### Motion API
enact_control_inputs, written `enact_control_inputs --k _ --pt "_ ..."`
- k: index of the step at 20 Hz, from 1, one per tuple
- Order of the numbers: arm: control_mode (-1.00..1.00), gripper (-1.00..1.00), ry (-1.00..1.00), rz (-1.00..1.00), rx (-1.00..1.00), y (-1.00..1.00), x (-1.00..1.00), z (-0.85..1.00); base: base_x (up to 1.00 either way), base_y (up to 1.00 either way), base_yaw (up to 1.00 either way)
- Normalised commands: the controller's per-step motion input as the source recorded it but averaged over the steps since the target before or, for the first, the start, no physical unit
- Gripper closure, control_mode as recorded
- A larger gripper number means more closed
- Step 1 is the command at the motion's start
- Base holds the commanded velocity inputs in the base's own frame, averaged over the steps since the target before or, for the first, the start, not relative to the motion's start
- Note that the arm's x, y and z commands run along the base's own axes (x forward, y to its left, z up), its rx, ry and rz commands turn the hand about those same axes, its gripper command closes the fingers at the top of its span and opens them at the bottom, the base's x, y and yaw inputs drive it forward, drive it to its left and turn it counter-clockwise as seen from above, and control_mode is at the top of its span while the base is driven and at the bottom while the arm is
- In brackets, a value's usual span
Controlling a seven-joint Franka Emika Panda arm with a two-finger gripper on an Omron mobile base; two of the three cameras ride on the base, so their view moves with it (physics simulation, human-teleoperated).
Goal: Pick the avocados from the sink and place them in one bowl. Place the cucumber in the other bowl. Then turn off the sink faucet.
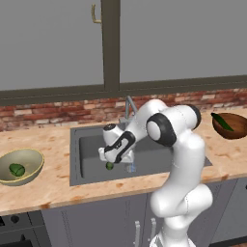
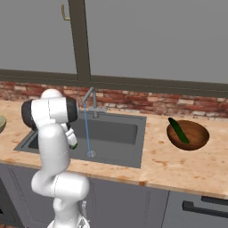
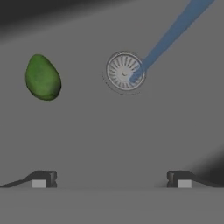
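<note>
— One avocado already lies in the olive bowl on the counter to the left of the sink. The cucumber leans in the brown bowl on the right.

— So what's left?

— One more avocado, on the sink floor, off to one side of the drain. After that, the tap: a thin blue stream runs from its spout down onto the drain, so the water is on.

— And the claw?

— Spread wide and holding nothing. The gripper hangs over the basin, pointing down at bare sink floor, with the fruit well off its centre line. I'd say it has to shift sideways over the avocado before dropping.

— Anything in the way?

— Not much. The sink floor around the fruit is bare, and the water column stands apart from it, on the drain's side. The tap stem rises at the back rim, close behind the arm's forearm in the left base view, so the lift out wants some care there. Behind it all sit a brick strip and a window frame.
</note>
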Motion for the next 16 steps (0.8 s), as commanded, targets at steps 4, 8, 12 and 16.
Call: enact_control_inputs --k 4,8,12,16 --pt "-1.00 -1.00 0.03 0.00 -0.04 0.15 0.30 -0.28 0.00 0.00 0.00" --pt "-1.00 -1.00 0.00 0.00 -0.01 0.06 0.29 -0.30 0.00 0.00 0.00" --pt "-1.00 -1.00 0.00 0.01 0.00 0.01 0.30 -0.22 0.00 0.00 0.00" --pt "-1.00 -1.00 0.00 0.01 0.00 0.00 0.33 -0.21 0.00 0.00 0.00"
